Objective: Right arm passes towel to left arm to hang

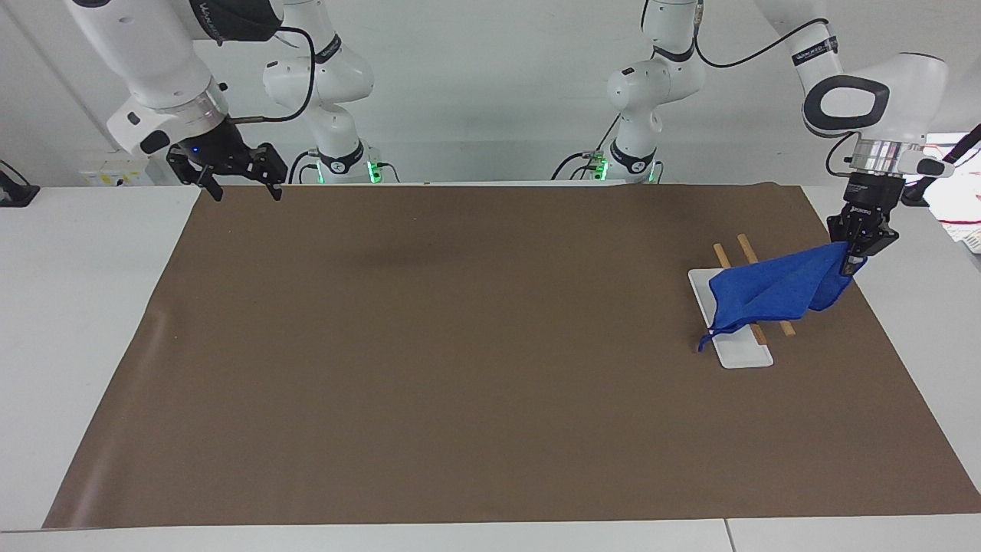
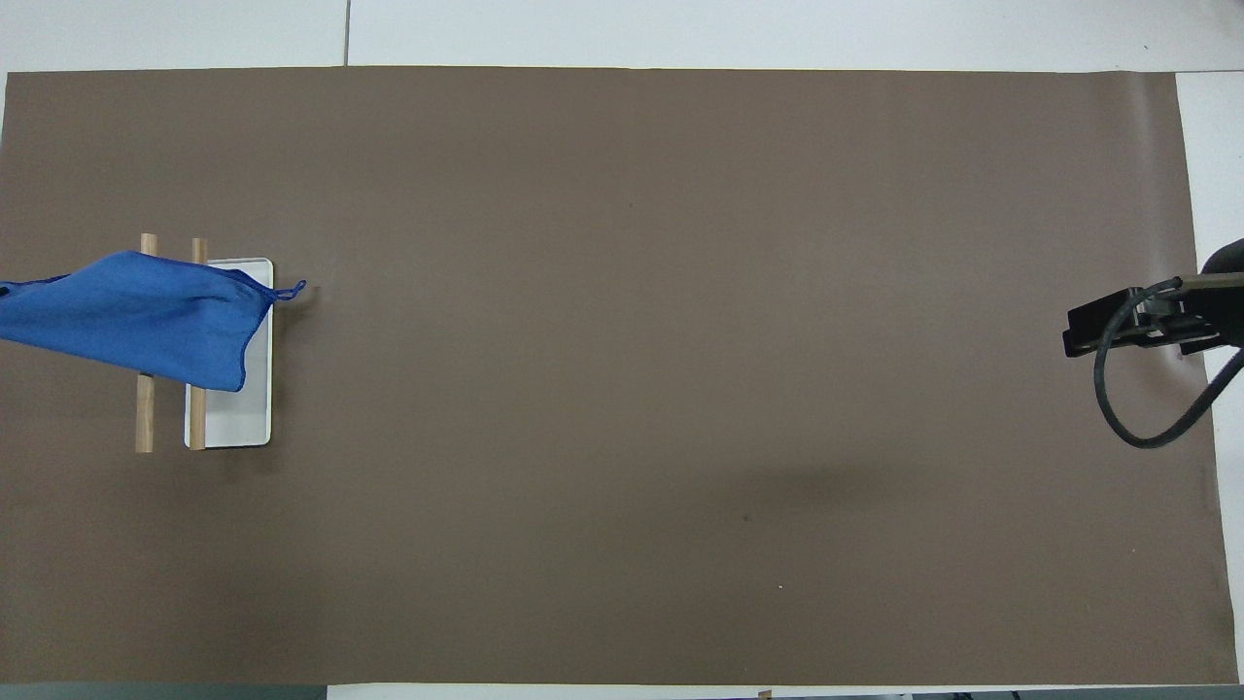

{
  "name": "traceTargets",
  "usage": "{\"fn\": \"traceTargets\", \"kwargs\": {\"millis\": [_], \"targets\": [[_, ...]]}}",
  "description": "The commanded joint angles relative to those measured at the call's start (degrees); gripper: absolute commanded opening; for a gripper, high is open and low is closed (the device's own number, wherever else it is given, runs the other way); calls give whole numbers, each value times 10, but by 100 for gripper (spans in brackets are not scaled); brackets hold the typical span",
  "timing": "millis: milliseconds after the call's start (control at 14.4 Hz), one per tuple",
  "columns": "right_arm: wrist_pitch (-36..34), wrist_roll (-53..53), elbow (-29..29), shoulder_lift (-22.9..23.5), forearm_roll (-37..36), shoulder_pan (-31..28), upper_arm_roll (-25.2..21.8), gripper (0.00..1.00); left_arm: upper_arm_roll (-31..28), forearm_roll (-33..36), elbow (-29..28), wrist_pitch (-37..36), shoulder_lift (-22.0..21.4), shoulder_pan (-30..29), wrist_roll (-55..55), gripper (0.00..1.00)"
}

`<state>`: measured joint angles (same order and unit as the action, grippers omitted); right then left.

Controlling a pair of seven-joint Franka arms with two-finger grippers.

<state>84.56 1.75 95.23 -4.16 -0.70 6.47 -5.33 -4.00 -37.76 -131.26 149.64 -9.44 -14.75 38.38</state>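
Observation:
The royal-blue towel (image 1: 774, 293) is draped across the two wooden rails (image 1: 766, 303) of the rack, over its white base (image 1: 736, 345). Its corner loop cord (image 1: 703, 341) dangles beside the base. My left gripper (image 1: 857, 261) is shut on the towel's corner past the rails, toward the left arm's end of the table. In the overhead view the towel (image 2: 136, 316) runs off the frame's edge and the left gripper is out of view. My right gripper (image 1: 234, 184) is open and empty, raised over the middle of the mat's edge at the right arm's end.
A brown mat (image 1: 460, 368) covers the table. The rack base (image 2: 243, 423) and rails (image 2: 144, 418) stand at the left arm's end. The right gripper's body and black cable (image 2: 1137, 331) show at the overhead view's edge.

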Motion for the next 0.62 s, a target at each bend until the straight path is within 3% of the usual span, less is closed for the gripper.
{"fn": "traceTargets", "kwargs": {"millis": [0, 347, 417, 486, 556], "targets": [[6, -13, -4, 1, -12, -64, 50, 100, 7, 11, -16, 35, 2, -10, 6, 0], [1, -11, -3, 0, -11, -71, 42, 100, 7, 11, -17, 43, 14, -29, 3, 0], [10, -11, 0, 0, -11, -72, 42, 100, 7, 11, -17, 41, 14, -28, 2, 36], [24, -12, 3, 0, -11, -72, 42, 100, 7, 11, -16, 42, 16, -24, -1, 99], [24, -11, 3, 1, -11, -72, 42, 100, 7, 11, -12, 39, 20, -25, -1, 100]]}}
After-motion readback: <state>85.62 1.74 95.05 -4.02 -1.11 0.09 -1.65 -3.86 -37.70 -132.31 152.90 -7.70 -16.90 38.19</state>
